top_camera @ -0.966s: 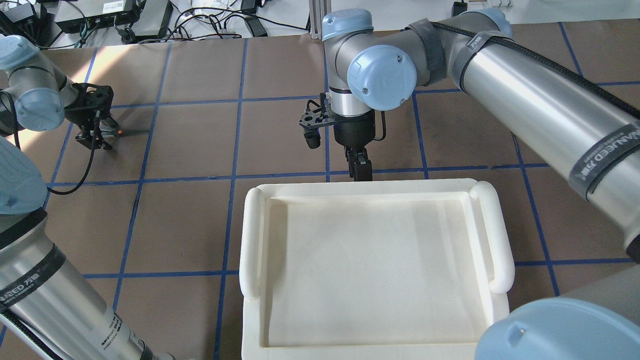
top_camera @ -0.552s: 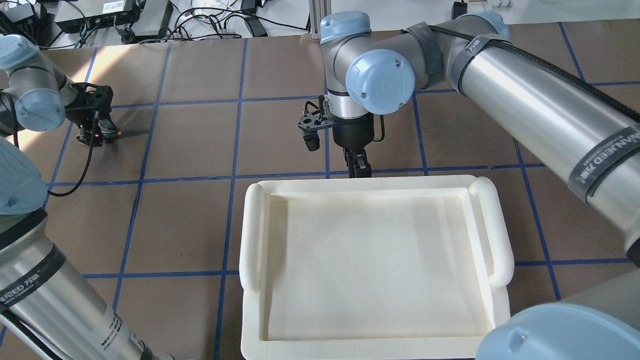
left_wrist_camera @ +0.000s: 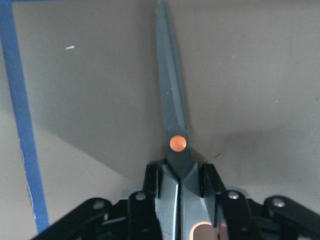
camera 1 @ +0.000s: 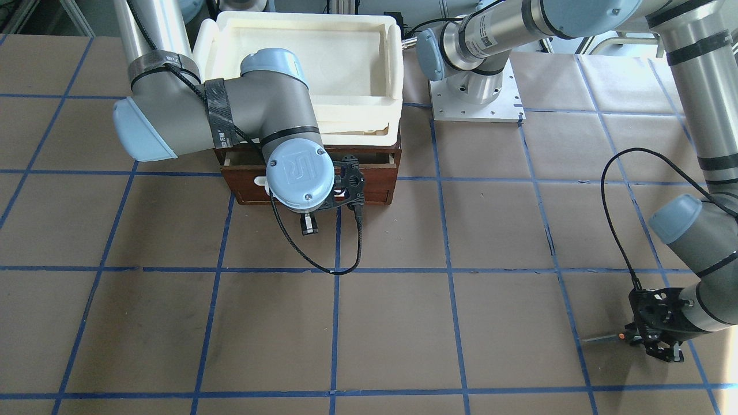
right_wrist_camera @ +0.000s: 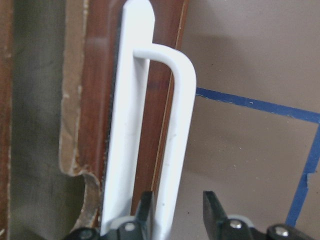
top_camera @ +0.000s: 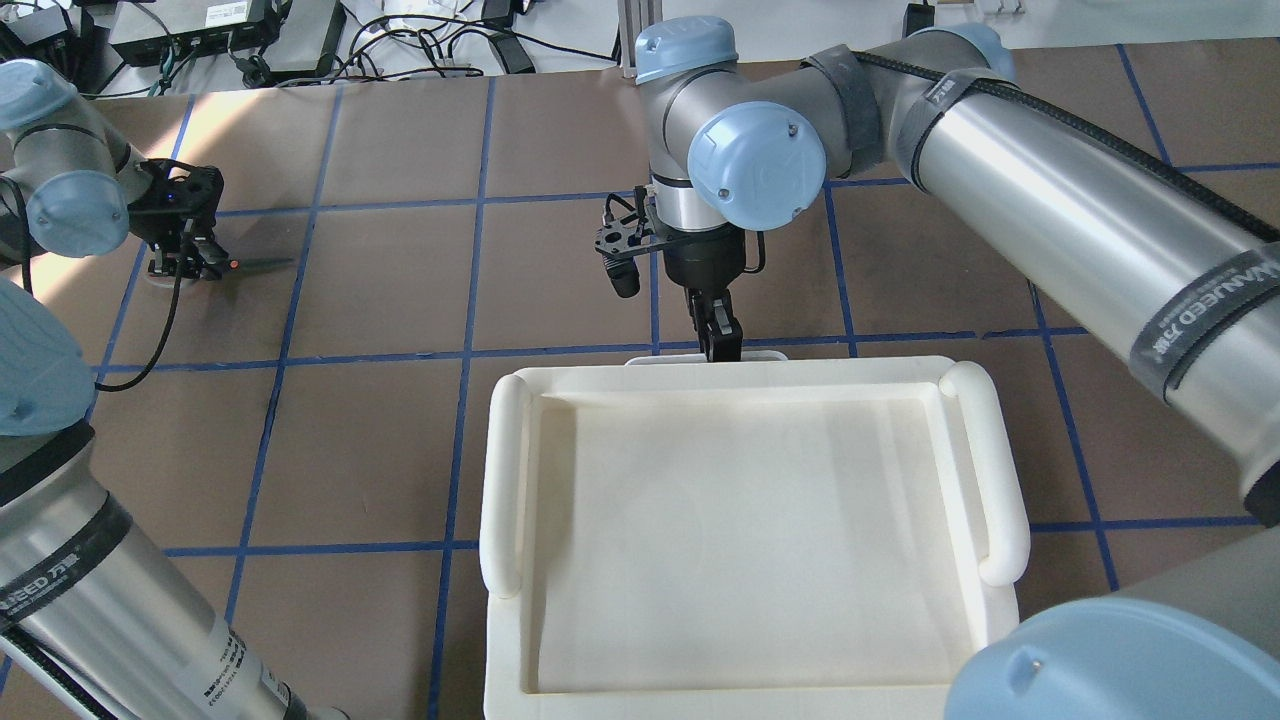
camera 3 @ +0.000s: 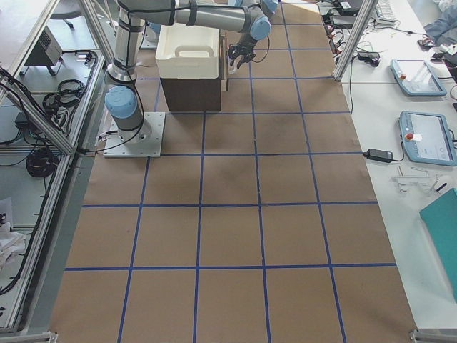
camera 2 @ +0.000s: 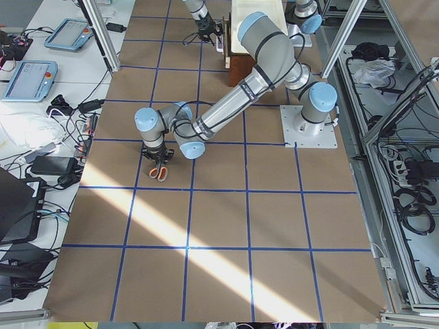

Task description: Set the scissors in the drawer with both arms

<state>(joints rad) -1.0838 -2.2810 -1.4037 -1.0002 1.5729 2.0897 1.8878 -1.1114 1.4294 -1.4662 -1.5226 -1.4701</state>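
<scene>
The scissors (top_camera: pixel 250 265) lie on the brown table at the far left, blades pointing toward the centre. My left gripper (top_camera: pixel 188 262) is shut on the scissors at the table surface. The left wrist view shows its fingers (left_wrist_camera: pixel 152 182) pressed against both sides just below the orange pivot (left_wrist_camera: pixel 178 143). The dark reddish-brown drawer (camera 1: pixel 375 184) sits under the cream tray (top_camera: pixel 505 470) and is slightly out. My right gripper (top_camera: pixel 720 338) is partly open around its white bar handle (right_wrist_camera: pixel 182 100), one finger on each side of the bar. The handle peeks past the tray edge (top_camera: pixel 660 357).
The cream-white tray (camera 1: pixel 392 63) rests on top of the drawer cabinet. A black cable (camera 1: pixel 323 262) loops from the right wrist to its gripper. Blue tape lines grid the table. The left arm's base plate (camera 1: pixel 475 98) stands beside the cabinet.
The right gripper has drawn back a little from the cabinet and the white handle now shows beyond the tray edge. The left gripper has closed on the scissors.
</scene>
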